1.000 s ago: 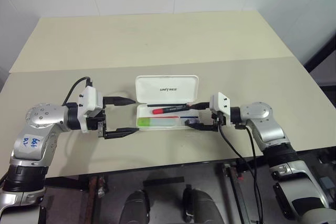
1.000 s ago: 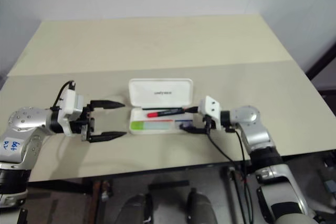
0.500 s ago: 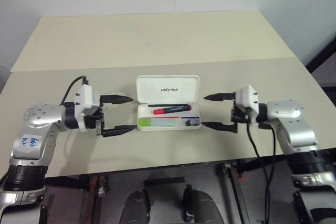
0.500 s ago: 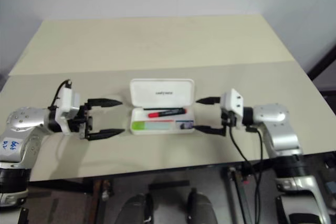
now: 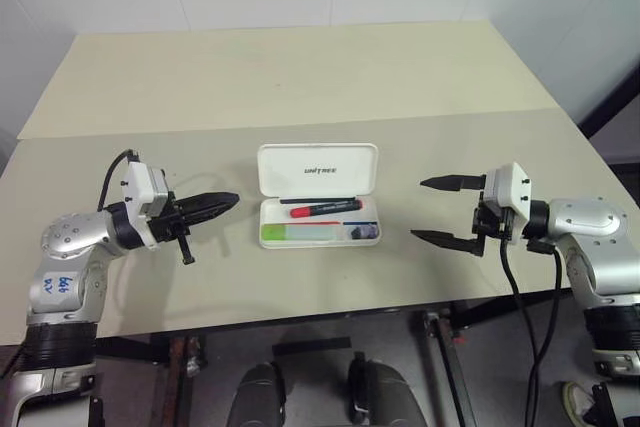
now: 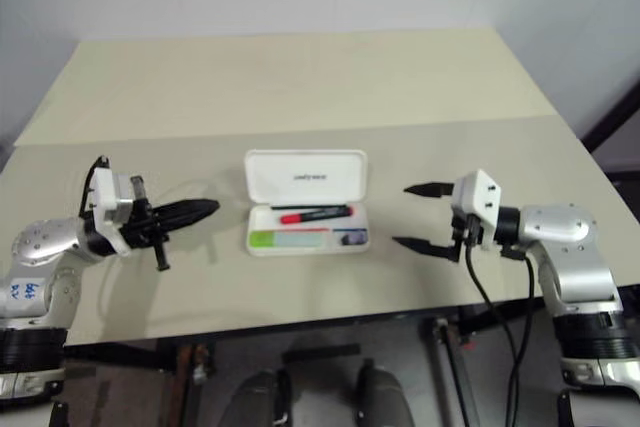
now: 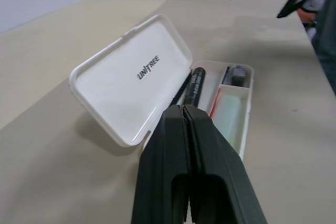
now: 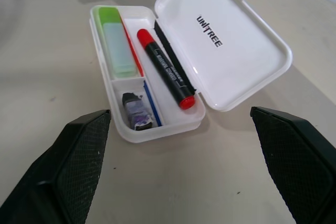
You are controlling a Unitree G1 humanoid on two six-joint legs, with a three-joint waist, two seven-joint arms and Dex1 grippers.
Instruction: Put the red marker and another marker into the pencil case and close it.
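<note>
Lying open on the bench, the pencil case holds the red marker along its back and the mint-green marker in front; left gripper beside it, fingers pressed together, empty; right gripper apart, spread wide, empty.

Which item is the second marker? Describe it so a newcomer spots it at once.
On the table lies an open white case. In its tray, the compartment nearest the robot holds the pale mint-green marker. Beside it lie a red-and-black marker and a short purple stub.
</note>
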